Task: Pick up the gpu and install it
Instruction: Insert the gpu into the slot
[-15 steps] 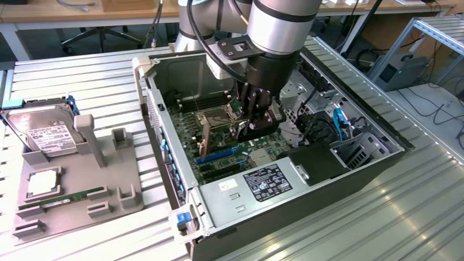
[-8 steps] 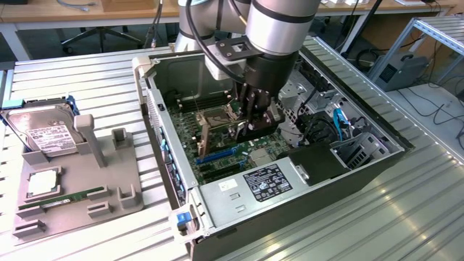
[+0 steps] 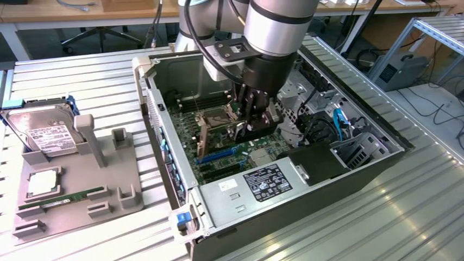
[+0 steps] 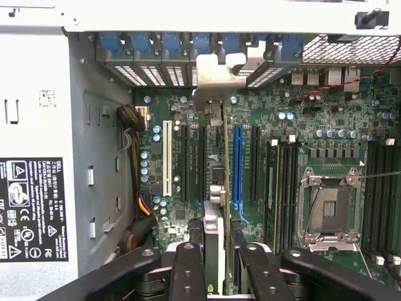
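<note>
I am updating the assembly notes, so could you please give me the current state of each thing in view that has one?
gpu: held on edge by the tool, down over the motherboard slots, bracket at the rear slot openings.
tool: shut on the gpu, inside the case.
computer case: lying on its side, side panel off.
CPU socket: empty.
hard drive: standing in the grey holder.
RAM stick: lying in the holder.

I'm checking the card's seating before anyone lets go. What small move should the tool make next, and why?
Probably a short, straight press down toward the motherboard. The tool holds the gpu on edge inside the open computer case, its metal bracket up at the rear slot openings and its lower edge beside the blue slot. Whether it is fully seated can't be told, so push gently.
</note>
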Motion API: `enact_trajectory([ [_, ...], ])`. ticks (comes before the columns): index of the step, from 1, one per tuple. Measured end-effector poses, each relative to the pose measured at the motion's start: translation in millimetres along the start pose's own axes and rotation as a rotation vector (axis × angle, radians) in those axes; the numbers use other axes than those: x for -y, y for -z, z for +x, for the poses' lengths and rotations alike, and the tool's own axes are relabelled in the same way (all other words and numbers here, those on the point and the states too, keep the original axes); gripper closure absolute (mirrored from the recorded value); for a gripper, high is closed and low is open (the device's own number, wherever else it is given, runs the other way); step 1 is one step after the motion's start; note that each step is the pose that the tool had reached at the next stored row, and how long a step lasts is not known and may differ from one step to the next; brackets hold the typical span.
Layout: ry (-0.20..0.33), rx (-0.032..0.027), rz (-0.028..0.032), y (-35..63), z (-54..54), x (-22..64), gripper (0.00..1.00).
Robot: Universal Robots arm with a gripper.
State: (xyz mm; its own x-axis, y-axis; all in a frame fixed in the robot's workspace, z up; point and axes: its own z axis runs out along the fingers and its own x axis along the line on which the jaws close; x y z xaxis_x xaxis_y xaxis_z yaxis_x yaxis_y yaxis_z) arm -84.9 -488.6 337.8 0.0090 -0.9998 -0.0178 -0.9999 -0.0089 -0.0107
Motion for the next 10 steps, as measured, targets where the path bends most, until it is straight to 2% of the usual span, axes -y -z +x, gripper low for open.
enact_trajectory([
  [10,0.000,0.0000,0.0000,-1.5,0.0,-3.3,0.73],
])
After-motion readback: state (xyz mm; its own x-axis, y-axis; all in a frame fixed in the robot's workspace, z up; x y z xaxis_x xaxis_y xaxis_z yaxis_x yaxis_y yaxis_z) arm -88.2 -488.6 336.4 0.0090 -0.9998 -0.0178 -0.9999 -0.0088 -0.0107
